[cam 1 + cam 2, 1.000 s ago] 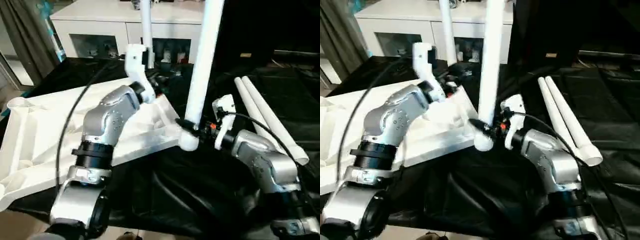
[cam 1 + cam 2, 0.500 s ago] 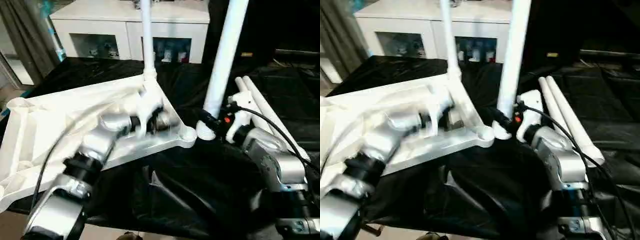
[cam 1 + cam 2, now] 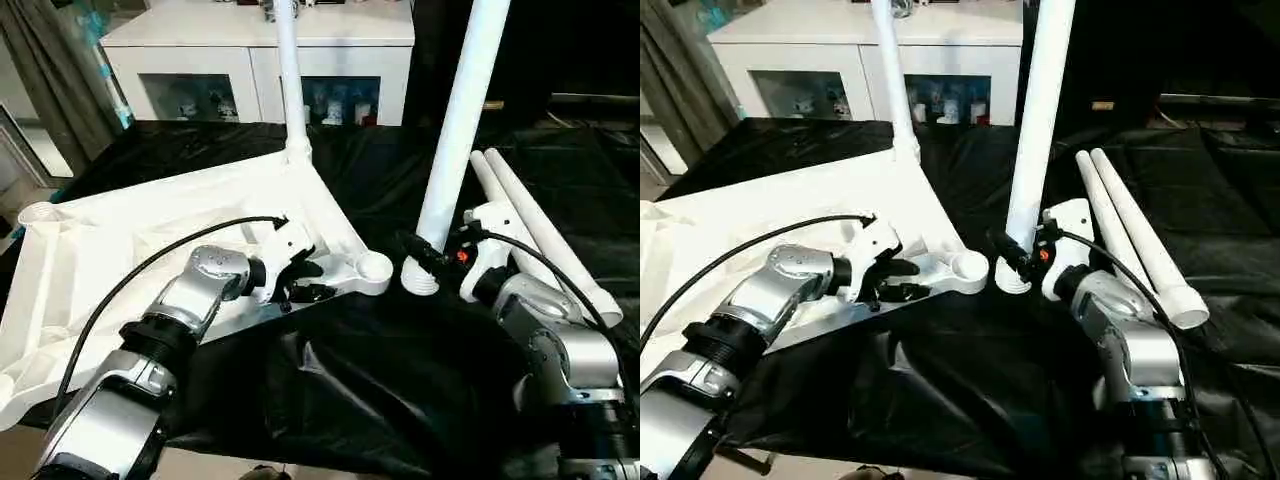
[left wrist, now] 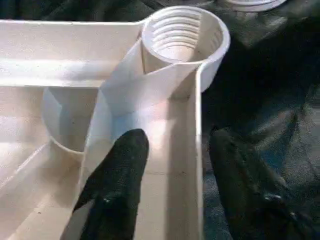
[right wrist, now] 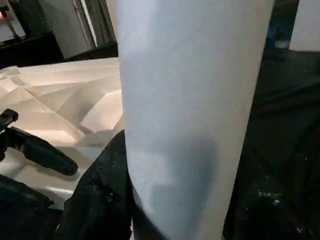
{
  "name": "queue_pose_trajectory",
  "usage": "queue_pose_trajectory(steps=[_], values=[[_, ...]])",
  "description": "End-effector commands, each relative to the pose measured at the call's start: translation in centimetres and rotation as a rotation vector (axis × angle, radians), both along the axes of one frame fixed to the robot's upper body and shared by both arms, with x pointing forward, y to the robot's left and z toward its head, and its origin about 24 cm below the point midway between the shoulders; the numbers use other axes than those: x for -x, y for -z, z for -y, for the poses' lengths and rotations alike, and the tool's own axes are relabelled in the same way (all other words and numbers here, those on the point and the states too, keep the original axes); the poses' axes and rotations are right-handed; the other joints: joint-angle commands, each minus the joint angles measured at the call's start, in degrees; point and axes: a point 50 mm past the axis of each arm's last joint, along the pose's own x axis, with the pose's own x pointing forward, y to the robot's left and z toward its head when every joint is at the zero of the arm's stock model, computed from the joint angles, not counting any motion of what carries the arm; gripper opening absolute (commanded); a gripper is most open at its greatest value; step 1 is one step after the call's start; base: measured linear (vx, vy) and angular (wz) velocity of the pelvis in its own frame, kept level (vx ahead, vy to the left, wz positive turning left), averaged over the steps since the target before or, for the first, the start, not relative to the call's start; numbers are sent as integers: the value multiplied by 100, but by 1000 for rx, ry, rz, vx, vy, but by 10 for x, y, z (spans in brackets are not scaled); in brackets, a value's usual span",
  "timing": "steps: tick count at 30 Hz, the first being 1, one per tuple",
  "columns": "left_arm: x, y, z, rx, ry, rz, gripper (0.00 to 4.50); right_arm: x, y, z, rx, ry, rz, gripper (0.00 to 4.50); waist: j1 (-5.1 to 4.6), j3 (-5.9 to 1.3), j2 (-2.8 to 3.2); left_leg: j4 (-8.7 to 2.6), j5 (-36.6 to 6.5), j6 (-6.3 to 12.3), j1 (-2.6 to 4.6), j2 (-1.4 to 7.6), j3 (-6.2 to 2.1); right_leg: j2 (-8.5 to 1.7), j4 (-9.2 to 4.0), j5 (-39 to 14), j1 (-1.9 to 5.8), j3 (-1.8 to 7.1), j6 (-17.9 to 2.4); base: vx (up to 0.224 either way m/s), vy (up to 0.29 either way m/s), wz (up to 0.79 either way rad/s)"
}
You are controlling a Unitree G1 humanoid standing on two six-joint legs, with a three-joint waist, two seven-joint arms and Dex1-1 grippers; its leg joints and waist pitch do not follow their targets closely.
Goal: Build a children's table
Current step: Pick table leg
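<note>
The white tabletop lies underside up on the black cloth. One white leg stands in its far corner socket. My left gripper is at the near rim just short of the empty round corner socket; it is open, one finger inside the rim and the other outside over the cloth. My right gripper is shut on a second leg, held nearly upright. That leg's threaded end is held a little above the cloth, just right of the empty socket. Two more legs lie side by side on the right.
A white cabinet with glass-fronted shelves stands behind the table. Black cloth covers the table and hangs in folds at the front edge. A grey curtain hangs at the far left. A black cable runs along my left forearm.
My left arm has swung down from above the tabletop to its near rim, and its jaws have narrowed. The right gripper has carried its leg right, uncovering the corner socket.
</note>
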Motion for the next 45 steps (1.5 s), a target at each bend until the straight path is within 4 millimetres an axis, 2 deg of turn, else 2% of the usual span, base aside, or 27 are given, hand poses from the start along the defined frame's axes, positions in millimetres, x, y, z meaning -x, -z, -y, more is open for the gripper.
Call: queue_pose_trajectory(steps=[1,4,6,8,9,11,12,13,14,15,18,22,23,25,29,31,33,34,37,38,39,41,42,45], values=[[-1,0,-5,3,-18,-21,195,0,-7,-1,-1,-11,22,189,-21,-446,-32,-421,-1636,-22,184,248,-162,-314,-451,-1408,237,209,-1213,0,0,0],[-1,1,-5,7,-27,-23,184,0,-7,-1,0,-12,22,189,-23,-440,-47,-424,-1662,-24,180,244,-162,-321,-458,-1498,242,208,-1197,0,0,0],[-1,2,-6,12,-40,-34,152,0,-7,-1,0,-17,20,189,-25,-437,-45,-423,-1659,-20,181,245,-163,-321,-462,-1543,238,210,-1184,0,0,0],[-1,4,-7,20,-67,-49,147,0,-8,-2,1,-35,19,189,-24,-437,-85,-420,-1601,10,178,244,-156,-316,-467,-1540,239,213,-1177,0,0,0],[-1,4,-7,19,-68,-51,128,0,-8,-3,1,-36,19,189,-18,-439,-84,-416,-1567,28,176,248,-157,-326,-466,-1555,237,215,-1172,0,0,0],[0,5,-8,18,-74,-55,128,0,-9,-4,0,-41,21,189,-14,-438,-87,-413,-1528,55,171,245,-156,-328,-466,-1589,236,215,-1157,0,0,0],[1,7,-9,10,-73,-57,106,-1,-10,-5,-1,-45,24,189,-15,-437,-83,-414,-1512,62,170,248,-157,-328,-471,-1605,231,216,-1143,0,0,0],[3,10,-11,-5,-72,-60,101,-2,-11,-6,-2,-52,29,189,-16,-436,-115,-413,-1492,75,166,247,-155,-327,-471,-1636,232,216,-1133,0,0,0],[4,12,-12,-11,-71,-61,101,-2,-11,-7,-2,-54,30,189,-16,-436,-106,-413,-1481,78,163,246,-157,-328,-468,-1648,233,216,-1127,0,0,0],[4,13,-12,-19,-69,-60,76,-3,-11,-7,-3,-57,31,189,-21,-434,-99,-416,-1481,81,162,248,-157,-326,-470,-1663,229,216,-1120,0,0,0],[7,17,-14,-57,-65,-50,62,-4,-13,-9,-6,-68,33,189,-27,-421,-146,-425,-1495,90,158,252,-157,-332,-494,-1854,221,218,-1043,0,0,0],[7,17,-14,-48,-70,-53,20,-5,-14,-11,-8,-83,36,189,-35,-410,-161,-431,-1587,55,177,254,-156,-331,-505,-2064,200,220,-985,0,0,0],[7,16,-14,-40,-73,-53,18,-5,-15,-12,-9,-87,38,189,-35,-404,-146,-437,-1632,38,181,258,-161,-340,-515,-2132,194,225,-972,0,0,0],[7,14,-14,-25,-63,-46,3,-6,-16,-13,-10,-96,39,189,-47,-404,-175,-448,-1661,17,176,261,-165,-339,-517,-2166,193,223,-948,0,0,0],[12,8,-12,2,3,-37,0,-9,-18,-17,-8,-142,39,189,-74,-412,-169,-450,-1621,9,158,260,-172,-342,-491,-2009,207,224,-982,0,0,0],[16,6,-11,8,45,-37,0,-10,-18,-20,-5,-172,40,189,-108,-429,-188,-436,-1456,78,147,262,-166,-339,-447,-1709,218,225,-1098,0,0,0],[21,5,-9,9,92,-38,0,-12,-19,-22,-3,-183,42,189,-109,-430,-168,-425,-1378,125,153,270,-157,-348,-439,-1610,214,231,-1170,0,0,0],[24,5,-8,8,114,-40,0,-13,-19,-23,-2,-186,44,189,-112,-427,-200,-427,-1308,153,147,273,-146,-331,-435,-1527,212,232,-1186,0,0,0],[29,4,-5,4,136,-32,0,-16,-20,-28,-7,-203,47,189,-92,-436,-165,-412,-1208,168,170,276,-132,-318,-401,-1270,196,236,-1299,0,0,0],[30,5,-4,3,136,-31,0,-17,-19,-29,-8,-207,46,189,-87,-437,-206,-410,-1183,178,162,274,-127,-317,-397,-1233,206,235,-1306,0,0,0],[31,5,-3,0,134,-29,0,-17,-18,-31,-8,-220,40,189,-63,-438,-187,-409,-1174,181,165,277,-127,-325,-386,-1228,209,237,-1305,0,0,0],[32,6,-1,-4,128,-16,0,-17,-15,-36,-9,-245,26,189,-40,-430,-187,-412,-1218,160,167,279,-127,-326,-395,-1303,210,236,-1283,0,0,0],[32,6,-1,-4,123,-12,0,-17,-14,-37,-9,-251,22,189,-24,-426,-229,-415,-1227,149,166,281,-127,-333,-393,-1370,212,239,-1264,0,0,0],[31,4,0,-7,110,7,0,-16,-12,-41,-13,-275,10,189,1,-408,-238,-434,-1364,77,181,288,-133,-341,-426,-1681,197,250,-1134,0,0,0]])
